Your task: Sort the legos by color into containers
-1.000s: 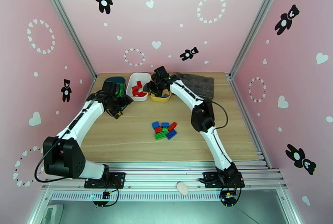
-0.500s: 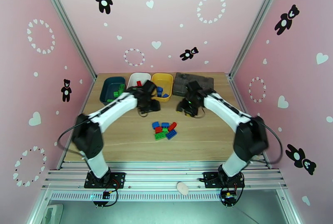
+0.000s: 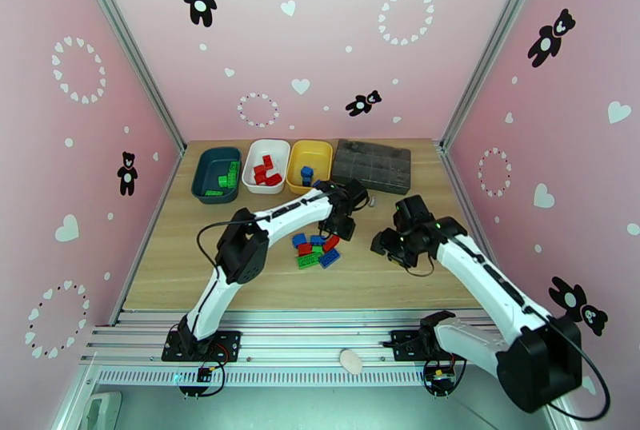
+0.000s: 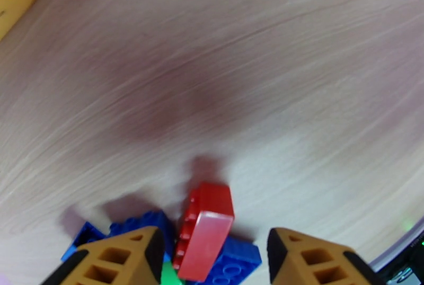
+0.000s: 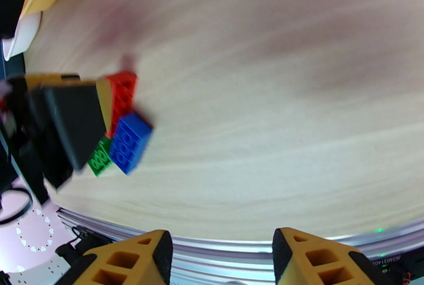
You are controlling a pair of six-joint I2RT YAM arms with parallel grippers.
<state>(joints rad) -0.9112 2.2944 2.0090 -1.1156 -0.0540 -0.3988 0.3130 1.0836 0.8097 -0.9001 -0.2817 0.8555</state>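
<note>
Inside the parted left pincer, a red lego tilts.

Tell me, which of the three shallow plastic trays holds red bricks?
The middle, white plastic tray holds the red studded bricks; the dark teal tray has green, the yellow tray blue.

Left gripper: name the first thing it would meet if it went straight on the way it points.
The left gripper would likely meet the red lego, tilted on blue legos between its open jaws; depth is unclear.
</note>
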